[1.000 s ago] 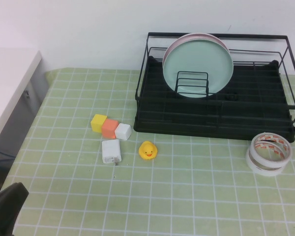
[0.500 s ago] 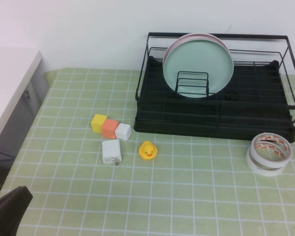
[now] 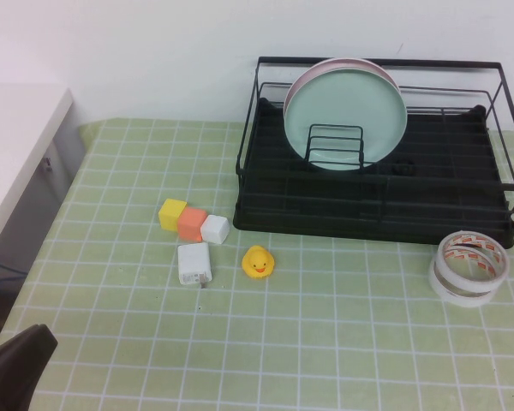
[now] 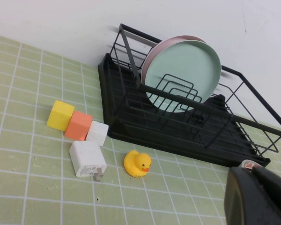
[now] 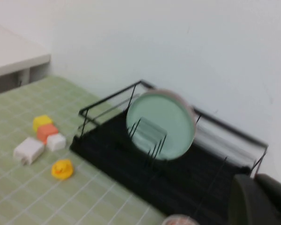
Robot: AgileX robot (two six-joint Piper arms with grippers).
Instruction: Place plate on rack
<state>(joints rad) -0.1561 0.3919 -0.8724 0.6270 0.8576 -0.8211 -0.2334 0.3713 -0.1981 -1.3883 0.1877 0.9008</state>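
The mint-green plate [image 3: 345, 113] stands upright in the black wire rack [image 3: 373, 202], leaning between the upright dividers [image 3: 334, 145], just in front of a pale pink plate [image 3: 301, 79]. Plate [image 4: 182, 74] and rack [image 4: 178, 131] also show in the left wrist view, and both show in the right wrist view, plate [image 5: 160, 123] and rack [image 5: 178, 183]. My left gripper [image 3: 13, 368] sits at the near left corner of the table, far from the rack; its fingers [image 4: 243, 197] are together and empty. My right gripper [image 5: 254, 182] is out of the high view, shut and empty, away from the rack.
On the green checked mat [image 3: 325, 342] lie yellow [image 3: 172, 213], orange [image 3: 191, 223] and white [image 3: 214, 229] cubes, a white charger [image 3: 194, 263] and a yellow duck [image 3: 257, 261]. Two stacked tape rolls [image 3: 469, 267] sit near the rack's front right corner. A white table [image 3: 13, 145] stands left.
My left gripper has stayed still in the near left corner. The plate and the rack have not moved.
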